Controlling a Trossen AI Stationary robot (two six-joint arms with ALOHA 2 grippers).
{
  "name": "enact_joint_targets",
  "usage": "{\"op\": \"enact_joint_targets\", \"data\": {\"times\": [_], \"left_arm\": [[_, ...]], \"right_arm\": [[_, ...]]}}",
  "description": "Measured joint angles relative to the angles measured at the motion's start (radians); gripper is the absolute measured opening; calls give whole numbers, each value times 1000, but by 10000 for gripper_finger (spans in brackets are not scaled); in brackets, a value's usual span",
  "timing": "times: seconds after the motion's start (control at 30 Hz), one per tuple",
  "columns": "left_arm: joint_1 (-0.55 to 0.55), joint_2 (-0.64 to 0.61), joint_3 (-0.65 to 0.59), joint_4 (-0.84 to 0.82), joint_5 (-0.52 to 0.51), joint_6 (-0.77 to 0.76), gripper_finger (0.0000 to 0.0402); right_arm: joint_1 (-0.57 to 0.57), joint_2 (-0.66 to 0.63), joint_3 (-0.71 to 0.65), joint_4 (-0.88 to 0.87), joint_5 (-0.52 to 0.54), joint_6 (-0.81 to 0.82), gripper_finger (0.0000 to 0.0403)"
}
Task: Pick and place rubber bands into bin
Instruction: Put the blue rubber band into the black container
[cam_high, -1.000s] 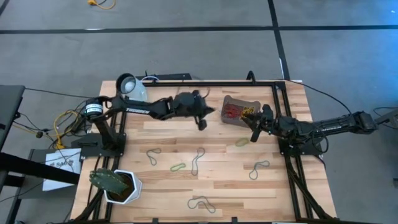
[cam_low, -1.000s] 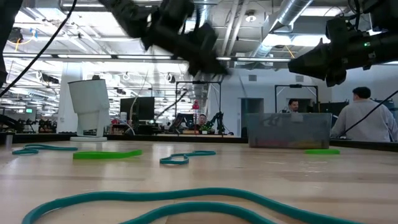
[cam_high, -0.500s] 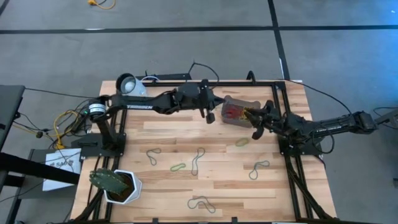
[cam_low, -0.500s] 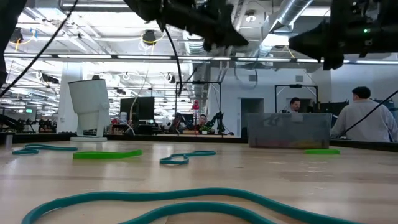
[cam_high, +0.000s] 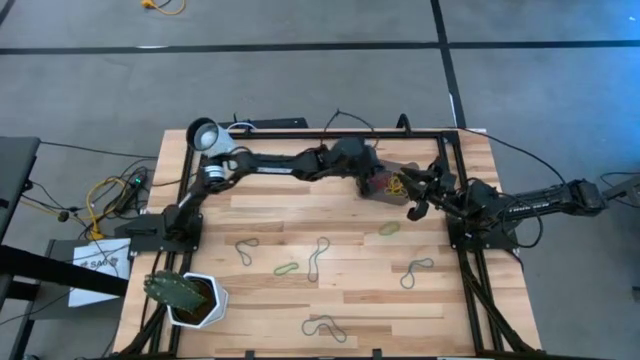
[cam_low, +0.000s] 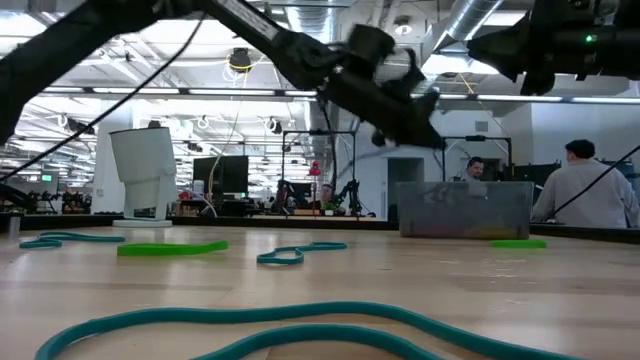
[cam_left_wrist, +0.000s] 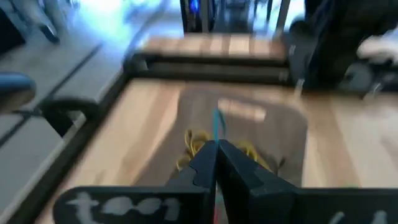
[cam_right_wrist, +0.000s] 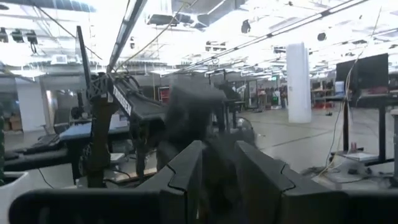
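The bin (cam_high: 392, 182) is a small dark tray near the table's far right, with red and yellow rubber bands in it; in the low view the bin (cam_low: 465, 208) stands on the table's far side. My left gripper (cam_high: 368, 176) hovers over the bin's left part, shut on a teal rubber band (cam_left_wrist: 216, 123). My right gripper (cam_high: 414, 203) hangs open beside the bin's right wall, holding nothing. Loose bands lie flat on the wood: a green one (cam_high: 389, 228), another green one (cam_high: 286, 268) and several grey-teal loops (cam_high: 318, 258). My left gripper pinches the teal rubber band between its two fingertips (cam_left_wrist: 205, 158). A short strip of the band (cam_left_wrist: 217, 119) sticks out beyond the tips, lifted clear above the bin's floor (cam_left_wrist: 249, 112) and the yellow bands (cam_left_wrist: 193, 142). The fingers slant down toward the table's right.
A white cup (cam_high: 206, 135) stands at the far left corner and a white pot with a green plant (cam_high: 188, 298) at the near left. The black frame rail (cam_high: 340, 133) runs along the far edge. People sit in the room behind (cam_low: 590, 190).
My left gripper has swung toward the table's right, from the middle of the far side to above the bin, staying shut. My right gripper has drawn slightly up and toward the far edge beside the bin.
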Motion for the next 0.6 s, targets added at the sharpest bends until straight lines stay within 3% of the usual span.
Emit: {"op": "enact_joint_targets", "data": {"times": [0.2, 0.6], "left_arm": [[1, 119, 118, -123, -5, -8, 0], [3, 140, 119, -139, -3, 19, 0]], "right_arm": [[0, 0, 0, 0, 0, -56, 92], [1, 0, 0, -42, 0, -66, 92]]}}
